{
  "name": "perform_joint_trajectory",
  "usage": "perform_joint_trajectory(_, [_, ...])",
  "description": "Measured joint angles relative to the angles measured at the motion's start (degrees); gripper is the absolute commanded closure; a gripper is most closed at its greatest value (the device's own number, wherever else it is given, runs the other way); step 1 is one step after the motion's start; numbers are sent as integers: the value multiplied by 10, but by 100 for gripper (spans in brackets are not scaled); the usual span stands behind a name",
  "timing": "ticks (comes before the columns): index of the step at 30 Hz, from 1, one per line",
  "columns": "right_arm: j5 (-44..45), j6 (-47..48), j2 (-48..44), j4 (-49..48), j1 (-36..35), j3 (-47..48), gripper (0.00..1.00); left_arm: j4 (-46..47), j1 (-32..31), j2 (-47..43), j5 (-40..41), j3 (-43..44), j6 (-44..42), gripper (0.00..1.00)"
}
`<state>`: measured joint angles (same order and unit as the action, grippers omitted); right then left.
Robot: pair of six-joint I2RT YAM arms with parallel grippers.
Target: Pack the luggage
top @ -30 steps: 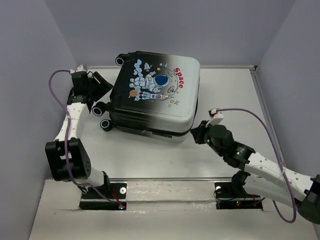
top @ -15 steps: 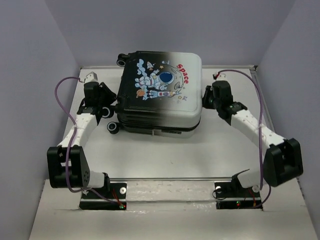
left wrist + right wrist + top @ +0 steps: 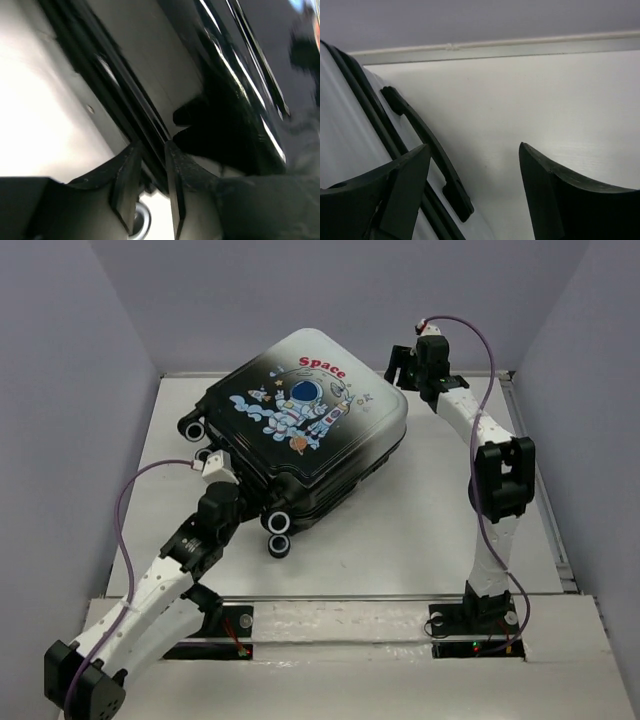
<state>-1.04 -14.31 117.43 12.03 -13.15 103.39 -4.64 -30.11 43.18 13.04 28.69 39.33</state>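
Reaching in from the near left with the left end effector (image 3: 152, 152), up against the black near-left corner of the luggage (image 3: 300, 435) and just beside its caster wheels (image 3: 278, 540). Showing the fingers (image 3: 125, 182) only narrowly parted, one on each side of the dark seam strip running between the two shells, though the blurred wrist view does not show whether they are pinching it. Lying closed and slantwise in the middle of the white tabletop (image 3: 430, 530), astronaut print and red "Space" lettering facing up, black end towards the near left, white end towards the far right. Stretching to that far white corner with the right end effector (image 3: 475, 147), fingers spread wide and gripping nothing, hovering beside the black side handle (image 3: 457, 200).
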Motion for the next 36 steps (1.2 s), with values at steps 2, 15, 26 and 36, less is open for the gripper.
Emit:
perform_joint_trajectory(2, [-5, -16, 27, 12, 0, 43, 18, -30, -24, -20, -23, 0, 12, 53])
perform_joint_trajectory(15, [-232, -71, -108, 96, -46, 104, 32, -96, -73, 7, -136, 147, 3, 18])
perform_joint_trajectory(26, [-314, -65, -568, -148, -52, -558, 61, -102, -69, -107, -236, 93, -8, 16])
perform_joint_trajectory(36, [-318, -64, -490, -381, -53, -796, 49, -71, -70, -91, -354, 46, -18, 7])
